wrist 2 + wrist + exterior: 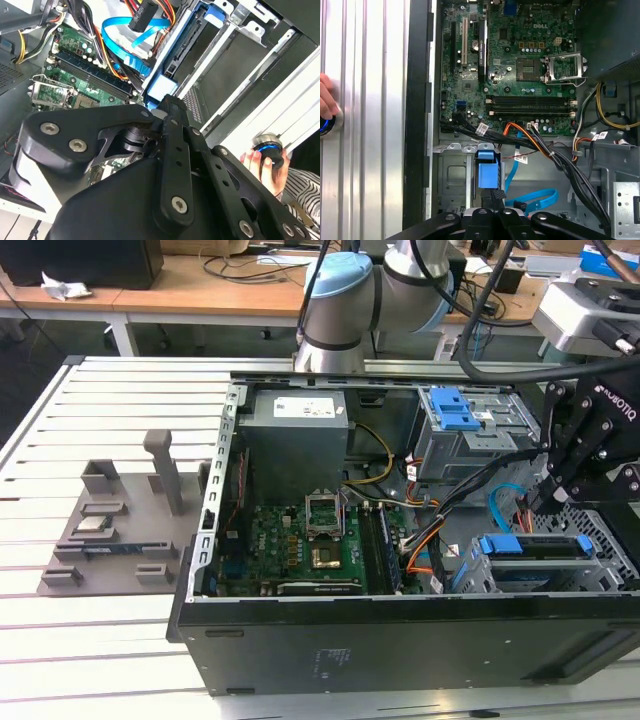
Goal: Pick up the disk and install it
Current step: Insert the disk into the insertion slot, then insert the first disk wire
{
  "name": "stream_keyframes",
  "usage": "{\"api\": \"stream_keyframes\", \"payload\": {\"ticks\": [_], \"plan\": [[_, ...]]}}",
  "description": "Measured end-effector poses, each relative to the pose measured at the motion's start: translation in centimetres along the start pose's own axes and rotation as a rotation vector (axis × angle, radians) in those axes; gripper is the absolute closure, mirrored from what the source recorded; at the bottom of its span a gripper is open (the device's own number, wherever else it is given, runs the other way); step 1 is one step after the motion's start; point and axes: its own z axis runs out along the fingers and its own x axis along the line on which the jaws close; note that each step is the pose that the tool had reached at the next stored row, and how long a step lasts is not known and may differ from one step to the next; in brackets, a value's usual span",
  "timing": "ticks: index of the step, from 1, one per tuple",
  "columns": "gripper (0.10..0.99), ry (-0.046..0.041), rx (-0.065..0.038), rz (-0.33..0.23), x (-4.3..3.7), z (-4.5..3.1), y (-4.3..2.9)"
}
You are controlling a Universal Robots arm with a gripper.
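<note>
The open computer case [400, 540] lies on its side on the slatted metal counter [120, 410], and it serves as the landmark here. The gripper [560, 502] hangs over the case's end at the exterior view's right, just above the drive cage [540, 565]. Inside that cage sits the disk [535, 545], a flat unit with a blue frame, its blue tab facing up toward the jaws. In the first wrist view the blue end of the disk [487, 172] stands in the grey cage bay directly beneath the gripper [495, 212], whose black links crowd the picture's edge. In the second wrist view the gripper [167, 107] points at the same blue end [161, 89]; the jaws look drawn together at the tips, held a little clear of the tab.

Further into the case lies the green motherboard [300, 540], with an open processor socket [562, 67] near the grey power supply [295, 435]. A blue ribbon cable [535, 197] curls beside the cage. Outside the case, on the counter, a grey parts holder [120, 520] stands well apart. A person's hand [267, 165] rests on a round button [265, 145] at the counter's edge.
</note>
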Motion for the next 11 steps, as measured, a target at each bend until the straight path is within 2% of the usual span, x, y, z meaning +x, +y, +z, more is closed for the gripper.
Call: {"api": "stream_keyframes", "payload": {"ticks": [5, 11], "plan": [[0.980, 0.0000, 0.000, 0.000, 0.00, 0.00, 0.00], [0.980, 0.0010, 0.000, 0.000, -0.16, -0.16, -2.16]]}}
